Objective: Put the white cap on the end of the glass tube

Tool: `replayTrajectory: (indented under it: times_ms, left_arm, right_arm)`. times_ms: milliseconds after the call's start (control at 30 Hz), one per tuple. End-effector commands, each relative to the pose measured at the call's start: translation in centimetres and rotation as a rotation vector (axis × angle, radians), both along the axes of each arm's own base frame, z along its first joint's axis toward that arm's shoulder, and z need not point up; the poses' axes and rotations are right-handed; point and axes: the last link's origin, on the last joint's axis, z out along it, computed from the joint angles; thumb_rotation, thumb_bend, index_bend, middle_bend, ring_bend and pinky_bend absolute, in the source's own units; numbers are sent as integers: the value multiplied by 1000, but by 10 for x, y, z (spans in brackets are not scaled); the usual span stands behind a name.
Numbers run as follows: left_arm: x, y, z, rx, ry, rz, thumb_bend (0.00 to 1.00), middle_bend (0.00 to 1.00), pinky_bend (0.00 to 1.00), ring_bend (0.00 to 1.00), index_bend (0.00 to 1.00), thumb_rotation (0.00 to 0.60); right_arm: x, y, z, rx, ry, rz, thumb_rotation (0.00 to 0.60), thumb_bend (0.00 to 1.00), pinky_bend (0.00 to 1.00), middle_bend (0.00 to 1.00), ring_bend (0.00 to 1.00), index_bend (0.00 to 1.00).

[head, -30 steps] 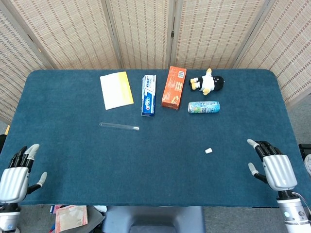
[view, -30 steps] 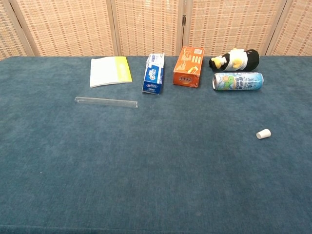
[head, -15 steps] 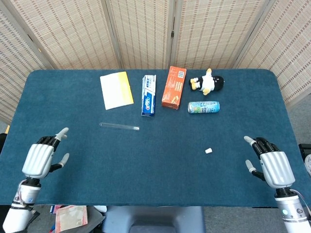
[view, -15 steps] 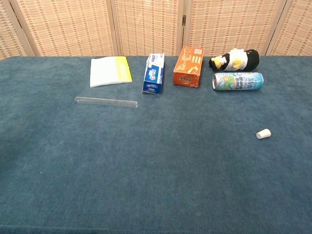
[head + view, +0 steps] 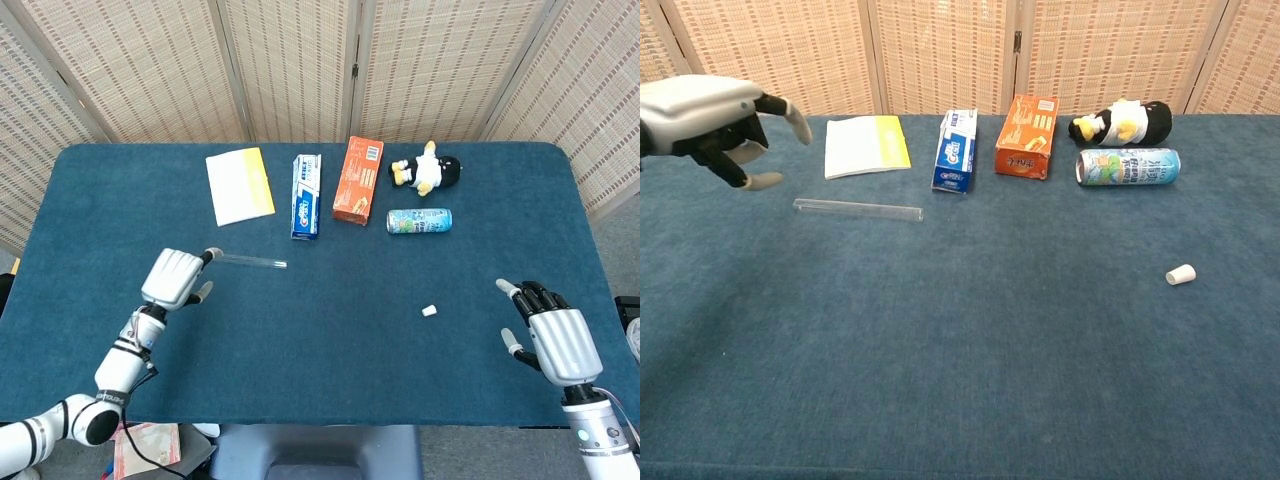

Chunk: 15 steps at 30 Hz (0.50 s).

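The glass tube (image 5: pixel 248 261) (image 5: pixel 858 209) lies flat on the blue table, left of centre. The small white cap (image 5: pixel 429 311) (image 5: pixel 1180 275) lies on its side toward the right. My left hand (image 5: pixel 176 277) (image 5: pixel 712 117) hovers over the tube's left end, fingers apart and empty; whether it touches the tube is unclear. My right hand (image 5: pixel 549 331) is near the table's front right, open, well right of the cap, and shows only in the head view.
Along the back lie a white and yellow notepad (image 5: pixel 239 185), a toothpaste box (image 5: pixel 306 195), an orange box (image 5: pixel 358 179), a penguin plush (image 5: pixel 427 170) and a can on its side (image 5: pixel 419 220). A woven screen stands behind the table (image 5: pixel 320 360).
My left hand has moved forward and to the right from the front left corner to the tube's left end, entering the chest view. The right hand has shifted slightly.
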Motion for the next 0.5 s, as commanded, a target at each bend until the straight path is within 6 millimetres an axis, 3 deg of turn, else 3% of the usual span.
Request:
replayTrajectory:
  times_ms: [33, 267, 500]
  left_arm:
    - [11, 19, -21, -15, 44, 17, 323, 895, 1000, 901, 284, 600]
    - [21, 42, -47, -21, 110, 72, 323, 924, 1000, 928, 266, 600]
    - [27, 57, -64, -16, 166, 116, 307, 950, 1000, 950, 329, 600]
  right_arm:
    - [0, -1, 0, 1, 1, -1, 600, 331, 315, 281, 174, 164]
    - [-1, -3, -1, 11, 5, -4, 600, 331, 315, 287, 174, 164]
    - [-3, -6, -1, 19, 7, -9, 600, 331, 315, 290, 174, 164]
